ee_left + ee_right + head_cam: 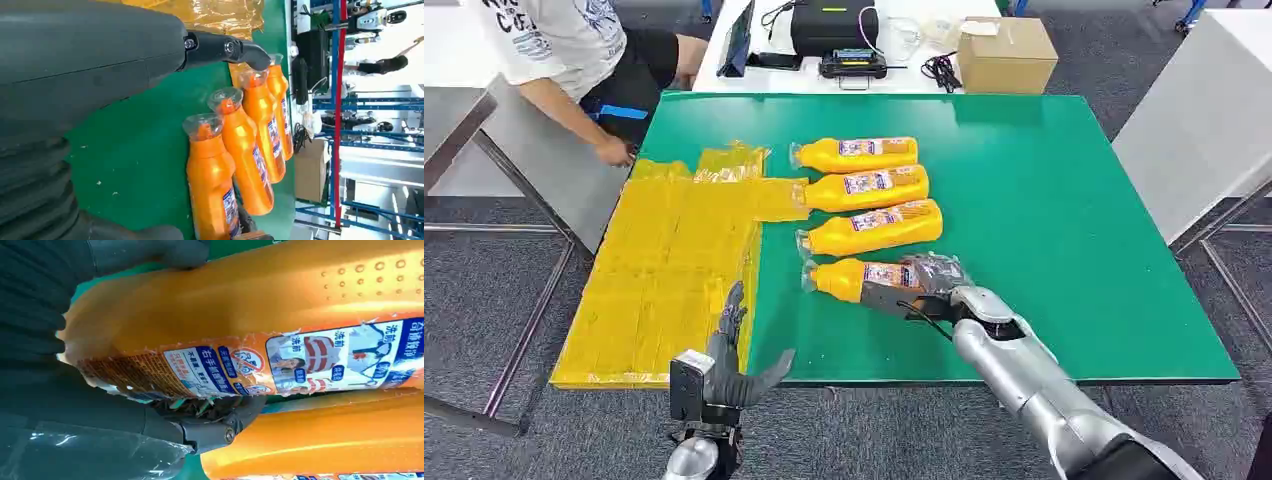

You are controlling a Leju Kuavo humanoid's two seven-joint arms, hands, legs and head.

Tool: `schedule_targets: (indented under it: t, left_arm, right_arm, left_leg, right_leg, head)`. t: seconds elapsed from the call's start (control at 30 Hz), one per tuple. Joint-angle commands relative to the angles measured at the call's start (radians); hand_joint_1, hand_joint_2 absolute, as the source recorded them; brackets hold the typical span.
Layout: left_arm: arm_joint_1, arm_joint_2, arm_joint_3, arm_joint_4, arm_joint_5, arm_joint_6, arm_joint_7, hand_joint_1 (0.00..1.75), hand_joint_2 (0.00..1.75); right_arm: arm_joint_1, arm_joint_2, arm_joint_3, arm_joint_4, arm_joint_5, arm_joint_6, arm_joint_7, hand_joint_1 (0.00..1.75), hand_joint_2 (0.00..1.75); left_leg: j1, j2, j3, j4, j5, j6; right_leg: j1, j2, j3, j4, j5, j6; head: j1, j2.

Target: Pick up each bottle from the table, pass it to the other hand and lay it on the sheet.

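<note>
Several orange bottles with clear caps lie side by side on the green table. My right hand grips the base end of the nearest bottle, which lies on the table; up close the fingers and thumb wrap this bottle. The other bottles lie behind it. The yellow sheet covers the table's left part. My left hand hovers open by the sheet's front right corner, holding nothing; its fingers point toward the bottle caps.
A person sits at the far left with a hand near the sheet's back corner. Behind the green table stand a cardboard box, a black device and cables. A white table stands at the right.
</note>
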Motion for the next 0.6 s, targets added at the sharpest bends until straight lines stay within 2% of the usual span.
schedule_targets:
  t: [0.03, 0.07, 0.3, 0.37, 0.4, 0.5, 0.53, 0.6]
  left_arm:
    - [-0.034, 0.004, 0.013, 0.063, 0.014, 0.000, 0.007, 0.00, 1.75]
    - [-0.035, 0.004, 0.012, 0.064, 0.015, -0.001, 0.007, 0.00, 1.75]
    - [-0.035, 0.004, 0.012, 0.064, 0.015, -0.001, 0.007, 0.00, 1.75]
    - [-0.036, 0.004, 0.010, 0.067, 0.018, -0.003, 0.006, 0.00, 1.75]
    - [-0.035, 0.004, 0.009, 0.064, 0.019, -0.002, 0.004, 0.00, 1.75]
    - [-0.022, 0.011, 0.001, 0.036, 0.021, 0.002, -0.007, 0.00, 1.75]
    - [-0.015, 0.013, -0.001, 0.025, 0.024, 0.002, -0.007, 0.00, 1.75]
    - [-0.002, 0.017, -0.007, 0.000, 0.029, 0.005, -0.007, 0.00, 1.75]
  right_arm:
    - [-0.035, -0.010, 0.090, 0.095, -0.008, 0.014, 0.004, 1.27, 1.75]
    - [-0.039, -0.009, 0.095, 0.102, -0.010, 0.020, 0.001, 1.33, 1.75]
    - [-0.039, -0.009, 0.095, 0.102, -0.010, 0.020, 0.001, 1.33, 1.75]
    - [-0.025, 0.001, 0.066, 0.088, -0.034, -0.018, -0.028, 1.73, 1.75]
    - [-0.002, 0.002, 0.039, 0.054, -0.051, -0.063, -0.063, 1.75, 1.75]
    - [0.168, 0.026, -0.125, -0.227, -0.101, -0.259, -0.215, 1.75, 1.75]
    - [0.219, 0.047, -0.168, -0.315, -0.108, -0.284, -0.226, 1.75, 1.75]
    - [0.323, 0.125, -0.268, -0.502, -0.135, -0.399, -0.328, 1.75, 1.75]
  left_leg:
    - [0.001, 0.000, 0.004, -0.001, -0.001, -0.002]
    - [0.001, 0.000, 0.003, -0.001, -0.001, -0.001]
    - [0.001, 0.000, 0.003, -0.001, -0.001, -0.001]
    - [0.001, 0.000, 0.003, -0.001, -0.001, -0.001]
    - [0.001, 0.000, 0.003, -0.001, -0.001, -0.001]
    - [0.001, -0.001, 0.003, -0.001, -0.001, -0.001]
    - [0.002, -0.002, 0.005, -0.001, -0.002, -0.002]
    - [0.002, 0.001, 0.002, 0.000, -0.002, -0.002]
  right_leg:
    - [0.001, 0.000, 0.004, -0.001, -0.001, -0.002]
    - [0.001, 0.000, 0.003, -0.001, -0.001, -0.002]
    - [0.001, -0.001, 0.003, -0.001, -0.001, -0.002]
    - [0.001, 0.000, 0.003, -0.001, -0.001, -0.002]
    - [0.001, -0.001, 0.003, -0.001, -0.001, -0.002]
    - [0.001, -0.002, 0.003, -0.002, -0.001, -0.002]
    - [0.002, -0.002, 0.005, -0.002, -0.002, -0.003]
    - [0.002, 0.001, 0.002, -0.001, -0.002, -0.003]
  head:
    - [0.000, 0.000]
    - [0.000, 0.000]
    - [0.000, 0.000]
    - [0.000, 0.000]
    - [0.000, 0.000]
    - [0.000, 0.000]
    - [0.000, 0.000]
    - [0.000, 0.000]
